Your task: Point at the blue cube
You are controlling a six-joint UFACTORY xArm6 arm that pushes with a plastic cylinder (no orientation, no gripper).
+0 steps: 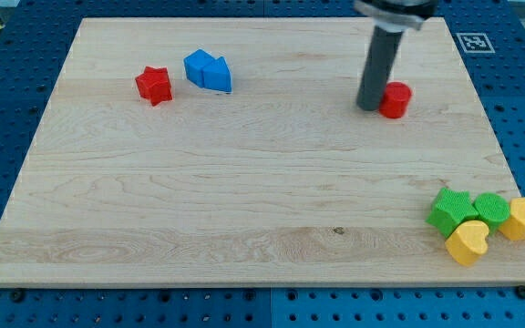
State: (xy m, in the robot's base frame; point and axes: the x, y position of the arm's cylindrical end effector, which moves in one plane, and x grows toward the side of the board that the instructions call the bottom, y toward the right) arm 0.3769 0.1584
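At the view's left, near the top of the table (244,210), a red star block (154,85) is seen. Just beside it, to the view's right, two blue blocks sit touching each other. The left one is the blue cube (198,66), and the right one is a blue wedge-shaped block (218,76).

Farther toward the view's right, the dark rod (378,68) is seen coming down from the top. My tip (369,107) is resting on the table, touching or just beside the left side of a small red round block (396,99). No fingers are found on this arm, so nothing can be opened, shut or held; only a plain rod is there.

The blue cube lies well apart from my tip, toward the view's left and a little toward the view's top. The table between them is bare, so a straight slide to the left is judged to be what is needed. The task is judged not yet done.

At the view's bottom right corner, a green star block (448,209), a green round block (492,209), a yellow heart block (468,242) and a yellow block (524,218) are bunched together.
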